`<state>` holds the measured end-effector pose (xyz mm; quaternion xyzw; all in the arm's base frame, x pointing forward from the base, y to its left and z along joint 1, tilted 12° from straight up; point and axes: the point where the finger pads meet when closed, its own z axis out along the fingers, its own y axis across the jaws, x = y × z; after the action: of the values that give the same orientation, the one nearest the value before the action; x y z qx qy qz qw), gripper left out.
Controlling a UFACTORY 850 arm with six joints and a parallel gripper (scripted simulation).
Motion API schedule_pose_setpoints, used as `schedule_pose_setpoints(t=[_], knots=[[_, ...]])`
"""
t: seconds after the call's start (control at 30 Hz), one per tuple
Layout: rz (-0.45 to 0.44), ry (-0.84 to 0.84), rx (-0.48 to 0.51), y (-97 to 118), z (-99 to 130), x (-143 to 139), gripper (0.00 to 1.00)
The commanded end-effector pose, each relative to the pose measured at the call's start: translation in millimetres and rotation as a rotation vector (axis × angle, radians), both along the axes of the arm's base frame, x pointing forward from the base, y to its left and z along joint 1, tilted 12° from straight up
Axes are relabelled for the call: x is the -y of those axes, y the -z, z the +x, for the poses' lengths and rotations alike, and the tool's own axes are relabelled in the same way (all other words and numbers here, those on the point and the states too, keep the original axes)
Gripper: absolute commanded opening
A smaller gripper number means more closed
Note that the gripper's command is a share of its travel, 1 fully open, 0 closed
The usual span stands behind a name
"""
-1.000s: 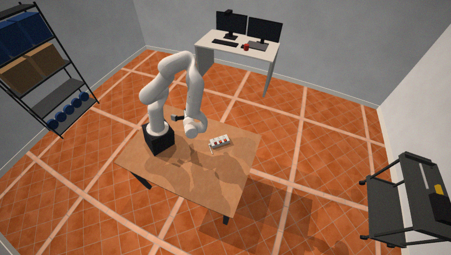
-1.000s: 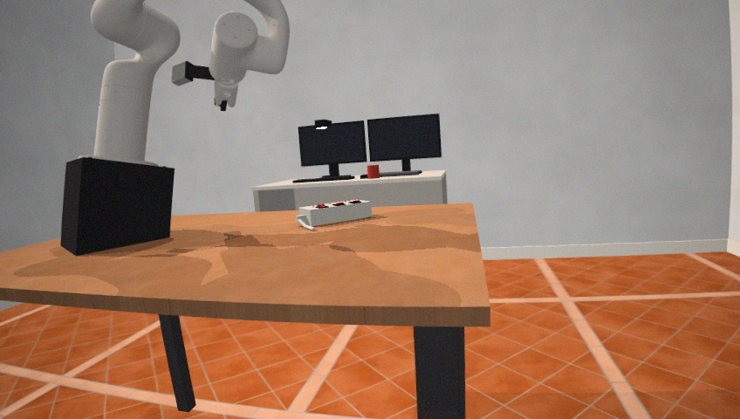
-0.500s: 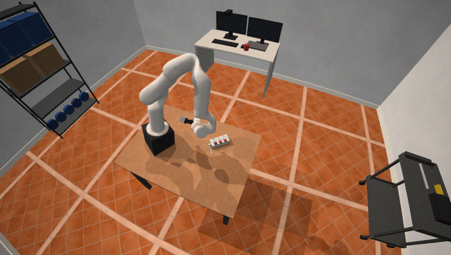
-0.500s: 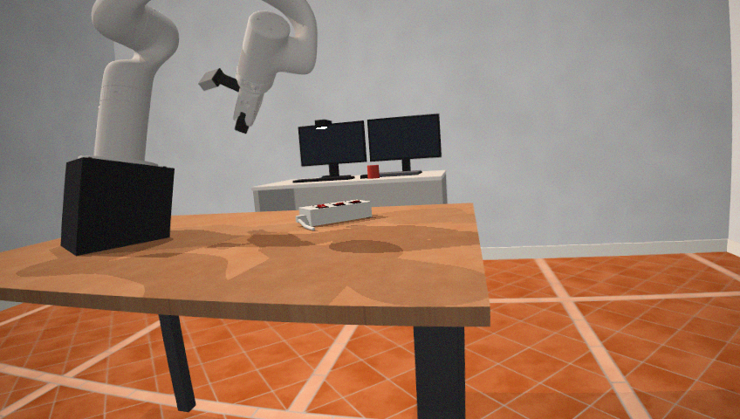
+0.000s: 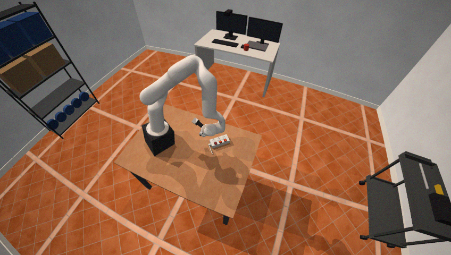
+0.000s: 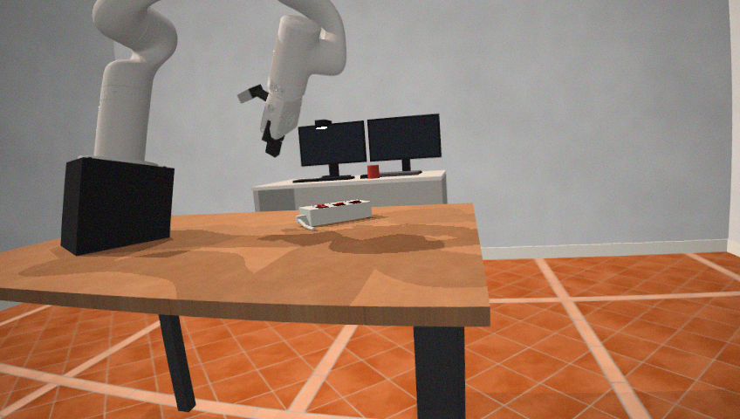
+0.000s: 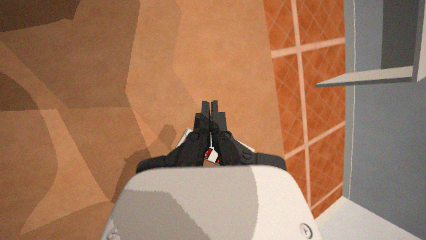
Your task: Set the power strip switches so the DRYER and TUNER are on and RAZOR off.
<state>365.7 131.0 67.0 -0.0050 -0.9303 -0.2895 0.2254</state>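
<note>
The white power strip (image 5: pixel 218 141) (image 6: pixel 334 211) lies flat on the wooden table (image 5: pixel 190 177) (image 6: pixel 311 280) (image 7: pixel 100 75), the right way up, with three red rocker switches in a row on top. Their labels are too small to read. My gripper (image 5: pixel 201 134) (image 6: pixel 272 150) (image 7: pixel 210 110) is shut and empty. It hangs well above the table, up and to the left of the strip's cord end. In the wrist view only a small white and red piece of the strip (image 7: pixel 213 157) shows behind the finger bases.
The arm's black base block (image 5: pixel 158 138) (image 6: pixel 116 204) stands at the middle of the table's left edge. A white desk with two monitors (image 5: pixel 237 47) (image 6: pixel 352 189) stands behind the table. A shelf rack (image 5: pixel 38 62) and a grey cart (image 5: pixel 408 202) stand far off.
</note>
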Motion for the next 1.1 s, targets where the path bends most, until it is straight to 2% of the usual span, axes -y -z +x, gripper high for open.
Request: schedule_pose_setpoints(t=[0.0, 0.03, 0.07, 0.13, 0.17, 0.27, 0.33, 0.4, 0.43, 0.6, 0.67, 0.77, 1.07], knots=[[-0.147, 0.122, -0.005, 19, 39, -3, 0.0], [-0.147, 0.122, -0.005, 19, 39, -3, 0.0], [-0.196, 0.181, 0.0, 25, 55, -4, 0.0], [-0.196, 0.181, 0.0, 25, 55, -4, 0.0], [-0.24, 0.24, 0.006, 29, 70, -6, 0.0], [-0.24, 0.24, 0.006, 29, 70, -6, 0.0], [-0.312, 0.352, 0.019, 37, 99, -9, 0.0], [-0.312, 0.352, 0.019, 37, 99, -9, 0.0], [-0.341, 0.404, 0.026, 39, 112, -11, 0.0], [-0.385, 0.497, 0.039, 43, 134, -14, 0.0], [-0.415, 0.571, 0.049, 46, 152, -16, 0.0], [-0.433, 0.625, 0.057, 47, 164, -19, 0.0], [-0.45, 0.682, 0.065, 48, 177, -21, 0.0]])
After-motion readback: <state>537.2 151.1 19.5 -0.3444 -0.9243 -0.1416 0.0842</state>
